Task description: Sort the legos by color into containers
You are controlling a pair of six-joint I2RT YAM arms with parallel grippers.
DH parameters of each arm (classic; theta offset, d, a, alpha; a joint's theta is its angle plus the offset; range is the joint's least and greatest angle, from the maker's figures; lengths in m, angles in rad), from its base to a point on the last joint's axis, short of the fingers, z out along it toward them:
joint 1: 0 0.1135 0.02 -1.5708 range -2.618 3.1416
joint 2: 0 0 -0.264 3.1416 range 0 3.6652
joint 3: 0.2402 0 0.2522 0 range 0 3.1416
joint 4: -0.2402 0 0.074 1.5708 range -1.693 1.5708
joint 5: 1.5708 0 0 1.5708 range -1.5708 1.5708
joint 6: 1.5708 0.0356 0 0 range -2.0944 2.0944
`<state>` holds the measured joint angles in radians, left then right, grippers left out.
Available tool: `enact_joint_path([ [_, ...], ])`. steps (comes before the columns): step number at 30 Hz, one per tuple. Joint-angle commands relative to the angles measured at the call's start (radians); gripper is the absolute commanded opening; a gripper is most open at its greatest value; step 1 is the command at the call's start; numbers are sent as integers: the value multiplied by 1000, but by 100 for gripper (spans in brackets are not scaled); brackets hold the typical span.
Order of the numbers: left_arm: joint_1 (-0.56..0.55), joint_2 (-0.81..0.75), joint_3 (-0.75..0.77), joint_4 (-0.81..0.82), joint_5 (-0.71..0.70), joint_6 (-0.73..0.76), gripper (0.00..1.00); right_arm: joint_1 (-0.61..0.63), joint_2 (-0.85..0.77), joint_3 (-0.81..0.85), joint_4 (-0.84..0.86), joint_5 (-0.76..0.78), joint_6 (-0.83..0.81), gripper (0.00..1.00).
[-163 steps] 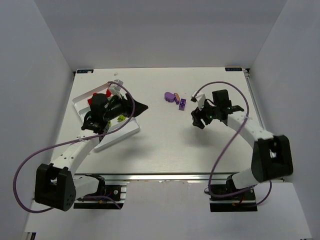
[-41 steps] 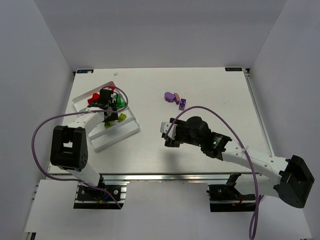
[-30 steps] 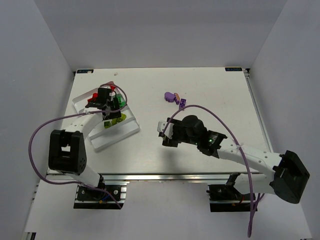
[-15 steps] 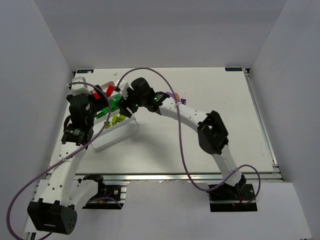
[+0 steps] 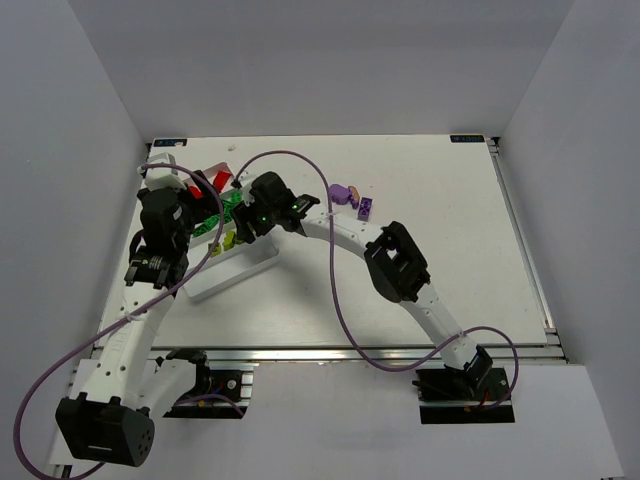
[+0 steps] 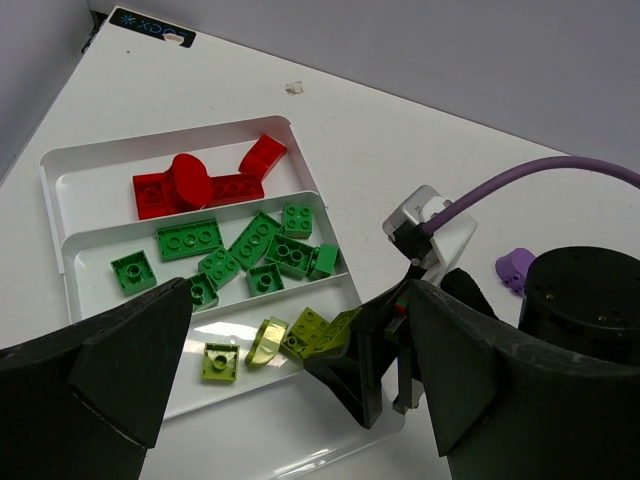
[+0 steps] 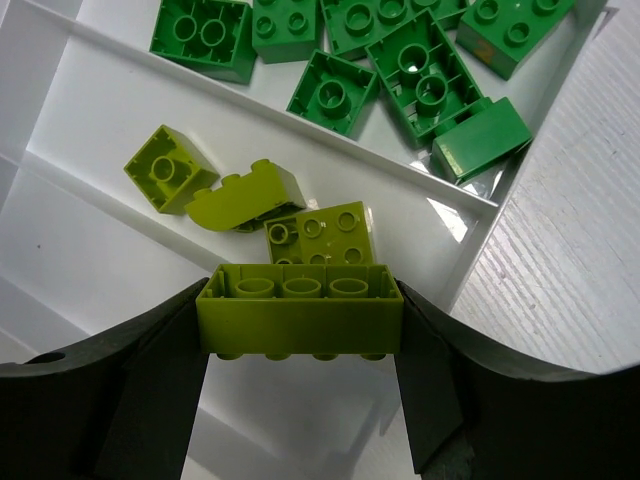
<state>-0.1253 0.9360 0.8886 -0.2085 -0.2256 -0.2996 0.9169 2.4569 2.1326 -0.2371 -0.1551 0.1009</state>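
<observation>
Right gripper pinching yel-green lego over tray, left side of top view.
Vs 1 s ago: it has swung from mid-table to the tray's yel-green compartment, w/ 3 like bricks lying under it. L gripper has backed off the green row to the tray's left edge, fingers now spread wide, empty. Reds in far compartment. Purple pieces loose on table, upper centre.

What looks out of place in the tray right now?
Colours are unmixed. The white tray sits skewed to the table edge, and one green brick seems tipped on its side at its compartment's end.
</observation>
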Motion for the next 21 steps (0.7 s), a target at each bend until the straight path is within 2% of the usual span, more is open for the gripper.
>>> enact_joint_path([
  [1,6,-14,-7,14,25,-9,98,2,4,55,45,42,26,34],
  [2,7,-13,-7,15,26,-9,98,2,7,55,47,45,19,40],
  [3,6,-11,-8,15,31,-6,98,2,10,56,47,54,14,42],
  [4,7,-9,-10,15,38,-6,98,0,13,65,42,54,10,51],
  [5,6,-9,-10,15,43,-4,98,-3,13,69,41,51,8,56],
  [11,7,1,-8,14,69,1,98,-18,-48,37,18,26,0,73],
  [18,6,-5,-10,20,75,1,98,-41,-183,-152,73,8,-3,78],
  [21,6,-5,-13,17,75,1,98,-47,-214,-189,84,0,-7,89],
])
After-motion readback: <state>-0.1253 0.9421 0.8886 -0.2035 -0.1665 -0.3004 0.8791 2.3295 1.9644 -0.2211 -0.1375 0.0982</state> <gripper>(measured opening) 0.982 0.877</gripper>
